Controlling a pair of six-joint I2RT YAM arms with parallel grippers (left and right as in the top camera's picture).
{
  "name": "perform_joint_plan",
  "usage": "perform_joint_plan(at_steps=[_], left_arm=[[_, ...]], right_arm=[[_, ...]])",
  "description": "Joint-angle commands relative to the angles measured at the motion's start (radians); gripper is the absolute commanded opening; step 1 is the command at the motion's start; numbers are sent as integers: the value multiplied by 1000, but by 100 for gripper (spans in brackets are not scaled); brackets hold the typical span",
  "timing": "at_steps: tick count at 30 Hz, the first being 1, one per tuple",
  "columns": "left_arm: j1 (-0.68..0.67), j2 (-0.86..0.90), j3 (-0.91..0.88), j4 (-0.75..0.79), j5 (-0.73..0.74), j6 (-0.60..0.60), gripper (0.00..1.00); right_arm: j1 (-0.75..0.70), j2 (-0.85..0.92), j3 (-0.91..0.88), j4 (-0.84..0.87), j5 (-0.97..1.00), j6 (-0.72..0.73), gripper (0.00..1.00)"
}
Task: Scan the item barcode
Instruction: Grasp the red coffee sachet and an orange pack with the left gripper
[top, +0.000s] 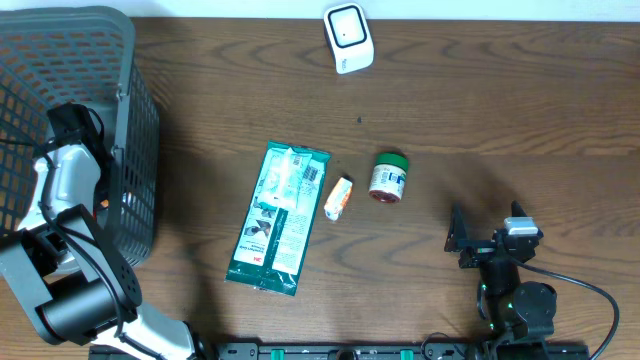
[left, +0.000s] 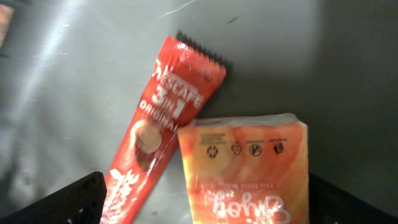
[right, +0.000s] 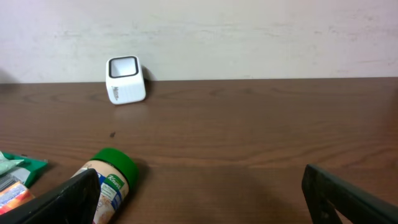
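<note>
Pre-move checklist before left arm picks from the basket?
1. Left gripper open: ok.
2. Sachet and tissue pack under it in the basket: ok.
3. Barcode showing on either: not ok, none visible.
4. Scanner upright on the table, nothing in front: ok.
5. Right gripper open and holding nothing: ok.

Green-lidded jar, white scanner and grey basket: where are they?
Small green-lidded jar (top: 387, 181), overhead view, on its label.
White box-shaped scanner (top: 347, 32), overhead view, on its front face.
Grey plastic mesh basket (top: 142, 150), overhead view, on its right wall.
</note>
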Motion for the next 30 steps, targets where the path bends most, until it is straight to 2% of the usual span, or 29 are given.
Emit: perform_joint_plan(at_steps=[1,8,18,22,30], left_arm=[[-1,10,-13,-16,-96,47,99],[11,11,-13,-12,-98,61,98],[134,14,-13,10,116,61,98],[192,16,-15,10,248,61,98],[204,63,-63,35,261,61,98]], right_arm=[[9,-1,-1,-3,6,13,99],[9,-1,-1,-3,6,12,99],[9,-1,-1,-3,6,13,99],[9,-1,-1,-3,6,13,99],[9,-1,-1,-3,6,13,99]])
